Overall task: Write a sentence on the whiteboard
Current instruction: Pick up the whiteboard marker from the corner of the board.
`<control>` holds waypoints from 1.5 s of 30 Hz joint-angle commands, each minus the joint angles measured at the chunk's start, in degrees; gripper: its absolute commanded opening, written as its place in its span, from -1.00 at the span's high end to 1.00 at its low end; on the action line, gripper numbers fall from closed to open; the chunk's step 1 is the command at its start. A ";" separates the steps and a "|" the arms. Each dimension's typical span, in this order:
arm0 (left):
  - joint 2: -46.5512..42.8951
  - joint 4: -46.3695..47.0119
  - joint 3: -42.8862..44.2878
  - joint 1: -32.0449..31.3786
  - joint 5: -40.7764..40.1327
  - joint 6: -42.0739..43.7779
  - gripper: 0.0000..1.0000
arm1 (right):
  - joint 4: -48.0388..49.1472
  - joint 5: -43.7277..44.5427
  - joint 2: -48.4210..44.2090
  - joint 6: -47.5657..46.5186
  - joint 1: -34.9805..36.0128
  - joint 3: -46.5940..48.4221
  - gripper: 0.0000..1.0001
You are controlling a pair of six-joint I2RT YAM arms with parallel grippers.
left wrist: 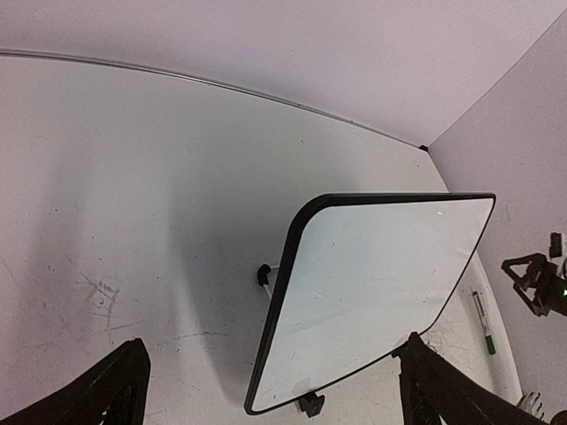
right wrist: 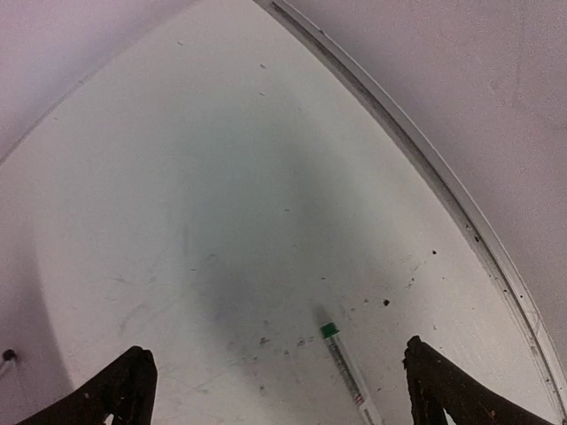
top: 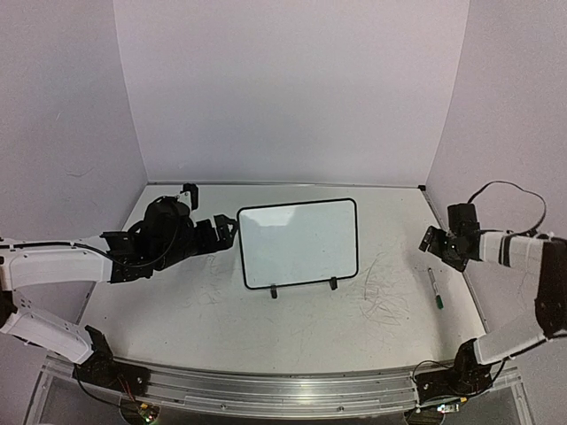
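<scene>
Both arms low over the table, jaws spread wide, nothing held.

Left arm stretched in from the left side, left gripper (top: pixel 226 232) fully open, just beside the left edge of the whiteboard (top: pixel 299 243); contact impossible to tell. Whiteboard propped at mid-table on two black feet, leaning back slightly. Right arm folded at the right edge, right gripper (top: pixel 431 241) open and empty, near a green marker (top: pixel 436 289) lying free on the table (top: pixel 177 310), well apart from the whiteboard.
</scene>
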 commanded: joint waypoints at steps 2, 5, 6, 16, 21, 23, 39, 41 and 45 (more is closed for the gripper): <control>-0.90 0.29 1.20 -0.04 1.61 1.04 -0.99 | -9.49 -2.27 10.45 -4.83 -1.31 5.71 -0.97; -0.69 0.20 1.67 -0.06 1.86 1.56 -0.99 | -9.04 -2.08 12.16 -5.12 -1.31 5.35 -0.92; -0.57 0.20 1.83 -0.06 1.98 1.80 -0.99 | -9.01 -1.25 12.69 -5.23 -1.31 5.37 -0.90; 0.78 -0.09 2.89 -0.06 2.95 3.11 -0.99 | -9.15 -0.36 15.71 -5.40 -1.31 5.82 -0.24; 0.00 -0.09 2.41 -0.04 3.16 3.34 -0.99 | -9.04 -0.36 15.49 -5.50 -1.31 5.67 -0.07; -0.56 -0.14 2.11 -0.04 2.97 3.36 -0.99 | -8.99 -0.36 15.22 -5.53 -1.31 5.55 -0.04; -2.41 -0.55 2.63 -0.04 3.75 3.62 -0.99 | -6.88 -4.47 13.34 -6.19 -1.31 4.03 0.62; -2.69 -0.76 2.77 -0.04 3.88 3.55 -0.99 | -6.67 -4.92 13.28 -6.47 -1.31 3.96 0.72; -3.34 -1.37 2.82 -0.05 3.90 3.10 -0.99 | -6.12 -5.27 12.58 -6.89 -1.31 3.67 0.89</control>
